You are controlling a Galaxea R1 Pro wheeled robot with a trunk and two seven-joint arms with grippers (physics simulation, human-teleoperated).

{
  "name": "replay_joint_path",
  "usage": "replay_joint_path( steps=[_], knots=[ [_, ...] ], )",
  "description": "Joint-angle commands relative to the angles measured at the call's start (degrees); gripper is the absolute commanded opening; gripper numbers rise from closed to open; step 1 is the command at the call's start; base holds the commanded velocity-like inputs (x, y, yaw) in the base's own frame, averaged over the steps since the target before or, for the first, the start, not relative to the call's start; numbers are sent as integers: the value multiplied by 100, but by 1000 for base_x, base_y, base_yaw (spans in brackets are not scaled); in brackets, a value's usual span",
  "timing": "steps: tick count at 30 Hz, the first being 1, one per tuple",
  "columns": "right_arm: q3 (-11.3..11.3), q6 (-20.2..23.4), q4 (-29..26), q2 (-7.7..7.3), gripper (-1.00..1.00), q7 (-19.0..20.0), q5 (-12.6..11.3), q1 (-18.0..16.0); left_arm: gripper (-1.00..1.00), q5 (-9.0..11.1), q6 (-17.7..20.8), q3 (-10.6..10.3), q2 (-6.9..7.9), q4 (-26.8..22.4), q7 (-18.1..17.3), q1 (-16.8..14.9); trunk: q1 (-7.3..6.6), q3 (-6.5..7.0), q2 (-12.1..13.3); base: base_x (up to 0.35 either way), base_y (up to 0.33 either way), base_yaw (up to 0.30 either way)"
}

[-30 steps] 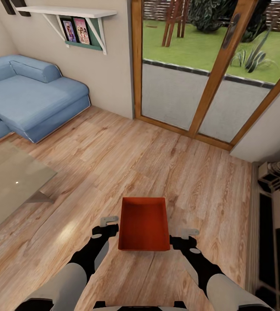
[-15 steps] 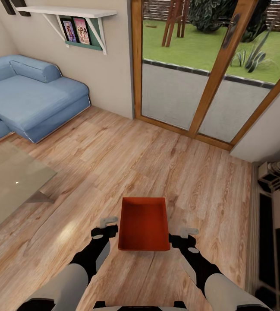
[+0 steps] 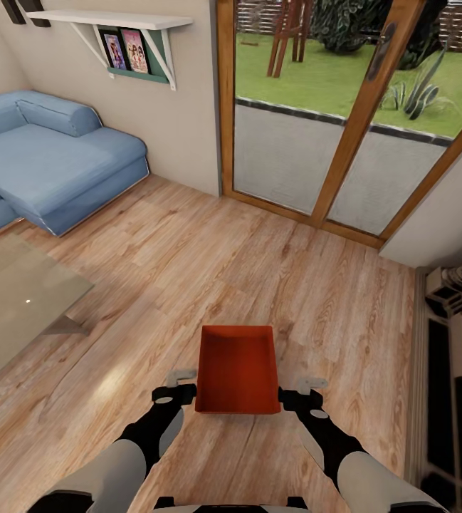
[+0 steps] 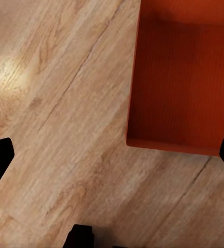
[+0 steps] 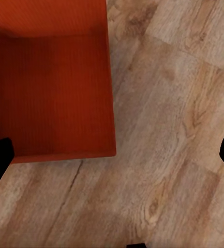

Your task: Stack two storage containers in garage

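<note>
Closest to the robot, both arms reach down over the wood floor with one storage container between them. It sits upright on the planks, open top up, nothing inside, near short end toward the base.

left gripper is just beside the bin's left wall near the front corner; right gripper is just beside the right wall at about the same place. Both sets of jaws are released and spread wide. In each wrist view, the dark fingertips sit at opposite edges with the bin's near corner between them: container on one side, bare floor on the other. Can't tell from the head view whether either inner finger already touches the wall.

Risks, my read:
- Neither side has clamped. If one side closes first, the bin probably slides or yaws on the smooth planks.
- Walls flare slightly and look plain, so a pinch could ride up and slip. Uneven lift would tilt it.
- Both grasps are near the front end; the far end may sag or swing when raised.

Further out: glass coffee table at left and a dark cabinet at right, both near the turning path with a wide load. Beyond, blue sofa and glass doors. Garage not in sight.
</note>
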Motion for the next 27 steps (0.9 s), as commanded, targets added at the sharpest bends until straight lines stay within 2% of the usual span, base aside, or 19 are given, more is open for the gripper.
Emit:
replay_joint_path(
  steps=[1,6,20,23,27],
  knots=[
    [19,-19,7,0,100,-15,-28,-4,100,15,34,-8,-1,-13,20,0,3,-7,-9,0,0,0],
    [28,-21,10,2,100,-5,-14,-4,100,17,29,-11,-1,-20,9,0,3,-7,-9,0,0,0],
    [75,-31,17,-8,100,26,17,-4,100,18,98,-22,-1,-143,-6,0,310,-259,-570,0,0,0],
    [87,-31,19,-14,100,69,18,-4,100,18,114,-67,-1,-143,-3,0,376,-313,-691,0,0,0],
    [91,15,19,-23,100,156,19,-4,100,18,113,-257,-1,-145,-2,0,464,-384,-851,0,0,0]
  ],
)
